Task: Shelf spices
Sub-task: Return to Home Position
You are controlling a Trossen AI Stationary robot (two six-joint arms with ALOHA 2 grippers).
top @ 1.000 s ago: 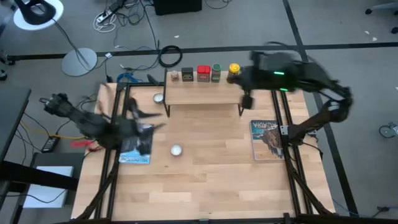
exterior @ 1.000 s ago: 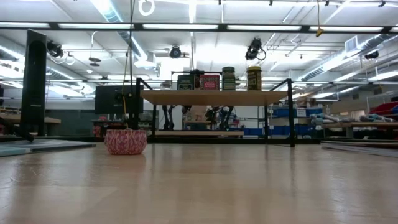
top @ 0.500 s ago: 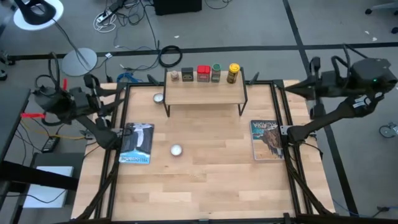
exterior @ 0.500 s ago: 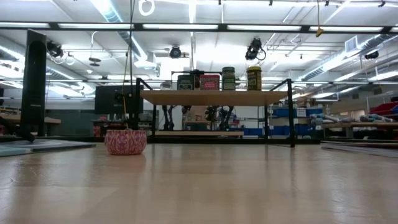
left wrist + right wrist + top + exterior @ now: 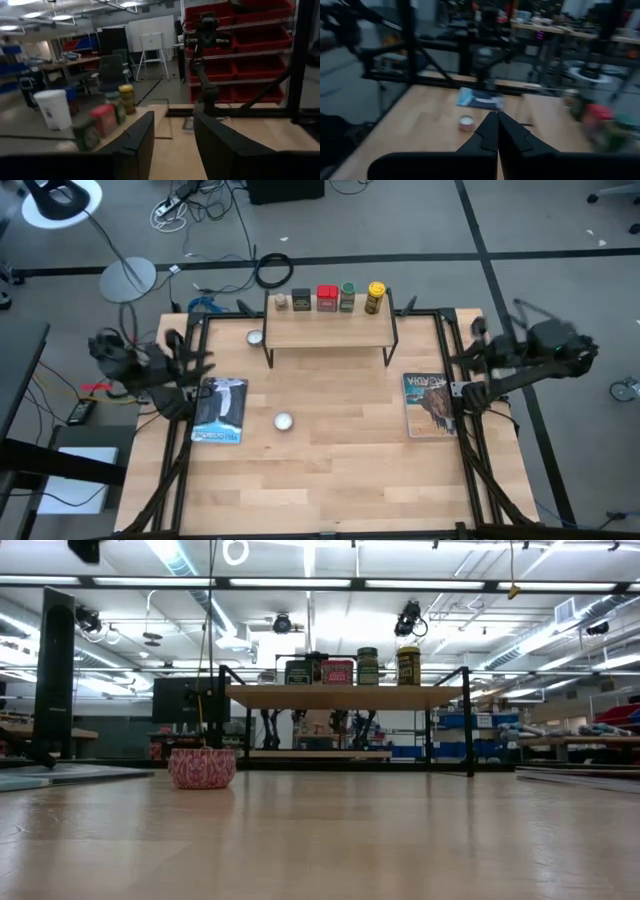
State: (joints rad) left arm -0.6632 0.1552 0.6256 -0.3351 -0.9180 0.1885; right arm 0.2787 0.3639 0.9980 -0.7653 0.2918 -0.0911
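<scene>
Left end effector point(image 5: 173, 116): fingers partly open and holding nothing. It hangs at the table's left edge, beside the left-hand book.
Right end effector point(image 5: 496, 117): fingers pressed together with nothing between them. It sits off the table's right edge, near the other book.
Shelf point(image 5: 328, 330): one, at the far middle of the table point(image 5: 340, 470), upright on its thin legs.
Spices: five, all on the shelf in a single row. In order they are the small brownish jar point(image 5: 281, 302), black tin point(image 5: 301, 301), red tin point(image 5: 326, 298), green-capped jar point(image 5: 347, 297) and yellow jar point(image 5: 375, 296). All stand upright and close together; I cannot tell whether any touch.
Other items: two small round candles, one near the shelf's left leg and one on open table. Two books point(image 5: 219, 410), one on each side.
Task status: in my judgement the shelving is complete, and only parking my arms is left.
Risk 1: the yellow jar stands nearest the shelf's right end. A careless sweep of my right arm past that corner could knock it off.
Risk 2: the shelf looks light. A bump to a leg would likely topple the whole row.
Risk 3: my left arm sits raised beside a book. Dragging across it could shift the book.
</scene>
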